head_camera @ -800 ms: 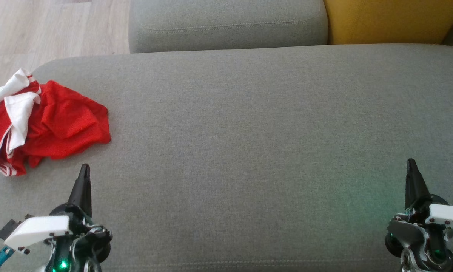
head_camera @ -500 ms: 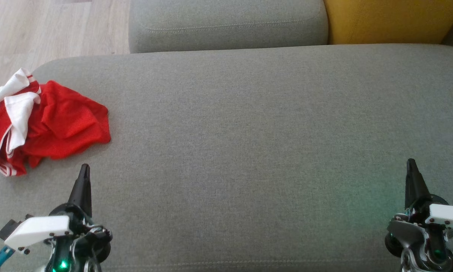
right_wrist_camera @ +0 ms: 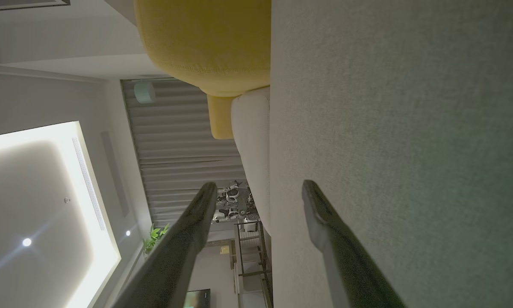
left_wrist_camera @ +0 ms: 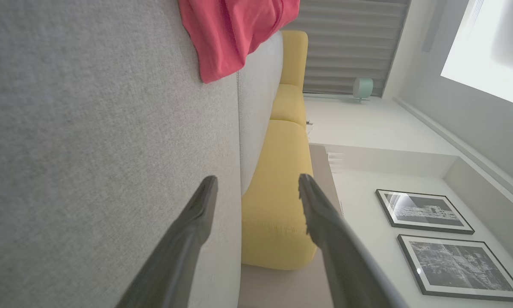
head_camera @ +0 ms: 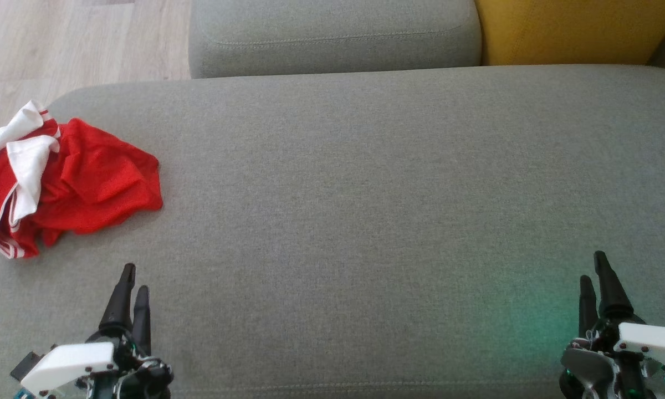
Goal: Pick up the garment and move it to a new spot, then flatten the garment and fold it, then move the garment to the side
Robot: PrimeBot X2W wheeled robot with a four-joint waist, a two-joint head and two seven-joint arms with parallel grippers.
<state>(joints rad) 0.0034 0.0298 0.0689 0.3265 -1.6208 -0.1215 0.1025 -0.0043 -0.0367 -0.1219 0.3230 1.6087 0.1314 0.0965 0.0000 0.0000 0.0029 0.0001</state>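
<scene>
Grey seat cushion [head_camera: 366, 183] took up most of the head view. Its top was bare fabric from the middle across to the right edge, so that side had plenty of open room. Far edge butted against a grey back cushion [head_camera: 332, 33], with a yellow cushion [head_camera: 576, 27] beside that at the far right corner. Wood floor [head_camera: 61, 50] showed past the rounded far left corner.

Garment [head_camera: 83, 183] was red mesh with white panels and striped trim, crumpled in a heap at the seat's left edge, closer to the far left corner than the near one. Its left side ran over the edge line; whether it hung off could not be told. The heap's right side stopped well short of the seat's middle.

Left gripper [head_camera: 135, 278] was by the near edge toward the near left corner, near the garment but apart from it, fingers parted and holding nothing. Right gripper [head_camera: 593, 266] was by the near edge toward the near right corner, well apart from the garment, fingers likewise spread and empty. Left wrist view had the red cloth ahead of the fingertips, bare grey fabric between.
</scene>
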